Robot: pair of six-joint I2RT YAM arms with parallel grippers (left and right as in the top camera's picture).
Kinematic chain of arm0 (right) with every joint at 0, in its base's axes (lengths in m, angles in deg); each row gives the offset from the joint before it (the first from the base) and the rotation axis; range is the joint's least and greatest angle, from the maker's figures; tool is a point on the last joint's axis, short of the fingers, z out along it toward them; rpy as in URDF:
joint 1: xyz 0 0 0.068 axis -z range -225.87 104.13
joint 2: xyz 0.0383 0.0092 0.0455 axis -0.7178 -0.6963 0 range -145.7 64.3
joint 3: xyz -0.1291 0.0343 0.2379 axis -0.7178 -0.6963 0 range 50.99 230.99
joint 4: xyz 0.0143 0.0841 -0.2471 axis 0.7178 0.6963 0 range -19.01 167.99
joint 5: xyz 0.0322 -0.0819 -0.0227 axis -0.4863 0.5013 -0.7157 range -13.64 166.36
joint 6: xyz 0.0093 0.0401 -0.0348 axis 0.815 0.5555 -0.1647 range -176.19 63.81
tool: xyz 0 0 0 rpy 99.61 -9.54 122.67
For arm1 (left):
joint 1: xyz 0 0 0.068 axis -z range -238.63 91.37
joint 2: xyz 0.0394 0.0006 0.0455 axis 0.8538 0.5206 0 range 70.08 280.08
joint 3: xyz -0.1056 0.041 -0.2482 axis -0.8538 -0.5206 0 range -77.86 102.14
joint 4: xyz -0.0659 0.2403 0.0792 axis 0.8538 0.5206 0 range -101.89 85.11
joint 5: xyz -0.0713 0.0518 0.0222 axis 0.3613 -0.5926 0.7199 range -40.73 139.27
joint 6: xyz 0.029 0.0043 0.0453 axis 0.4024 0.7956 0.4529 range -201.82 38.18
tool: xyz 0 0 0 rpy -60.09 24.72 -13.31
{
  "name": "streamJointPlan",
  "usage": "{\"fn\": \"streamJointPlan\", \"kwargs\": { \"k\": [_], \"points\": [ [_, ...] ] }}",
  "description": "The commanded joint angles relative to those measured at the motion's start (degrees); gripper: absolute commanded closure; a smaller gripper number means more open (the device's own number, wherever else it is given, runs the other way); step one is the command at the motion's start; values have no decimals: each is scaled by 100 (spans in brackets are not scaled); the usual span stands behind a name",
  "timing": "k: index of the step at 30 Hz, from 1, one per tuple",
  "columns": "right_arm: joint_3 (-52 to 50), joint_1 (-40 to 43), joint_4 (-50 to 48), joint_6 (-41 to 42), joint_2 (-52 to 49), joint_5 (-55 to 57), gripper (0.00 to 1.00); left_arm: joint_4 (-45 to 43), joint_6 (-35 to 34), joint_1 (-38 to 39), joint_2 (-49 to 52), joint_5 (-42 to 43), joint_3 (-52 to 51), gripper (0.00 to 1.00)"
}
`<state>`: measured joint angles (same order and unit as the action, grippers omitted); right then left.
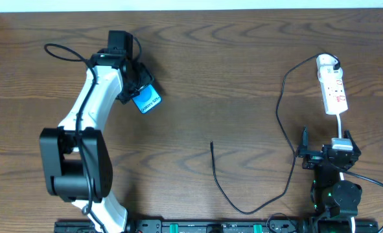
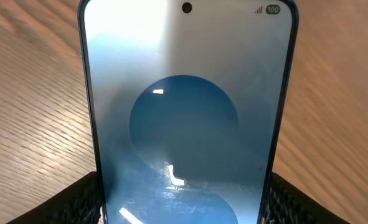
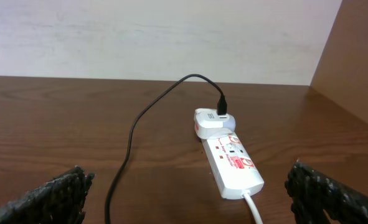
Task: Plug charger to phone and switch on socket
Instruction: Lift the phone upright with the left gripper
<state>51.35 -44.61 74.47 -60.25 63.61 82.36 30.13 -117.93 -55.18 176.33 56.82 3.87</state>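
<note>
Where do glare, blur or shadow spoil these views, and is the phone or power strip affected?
Left wrist: white glare washes out the upper part of the blue-screened rectangular smartphone, which fills the frame. Right wrist: the narrow white plastic power strip is sharp and evenly lit. Overhead: even light, no glare, the smartphone's text barely legible.

1. The phone point(image 1: 147, 100) sits tilted between the fingers of my left pincer point(image 2: 184, 208), blue screen lit (a round swirl shows).
2. The charger point(image 1: 282, 110) is a thin black cable looping loosely. Its free tip point(image 1: 212, 144) lies well apart from the phone, and its other end joins a white adapter point(image 1: 328, 63).
3. The socket point(image 1: 336, 94), a white strip with red marks, lies flat at far right, with the adapter plugged into its far end.
</note>
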Motion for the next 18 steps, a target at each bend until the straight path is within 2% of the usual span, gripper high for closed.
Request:
{"fn": "streamJointPlan", "kwargs": {
  "k": [1, 9, 18],
  "points": [
    [-4, -17, 20, -72, 31, 4, 1, 7, 42, -44, -372, 743, 0, 93],
    [-4, -17, 20, -72, 31, 4, 1, -35, -133, -192, -566, 2371, 0, 93],
    [-4, -17, 20, -74, 31, 4, 1, -103, -791, -376, -566, 4417, -2, 93]
  ]
}}
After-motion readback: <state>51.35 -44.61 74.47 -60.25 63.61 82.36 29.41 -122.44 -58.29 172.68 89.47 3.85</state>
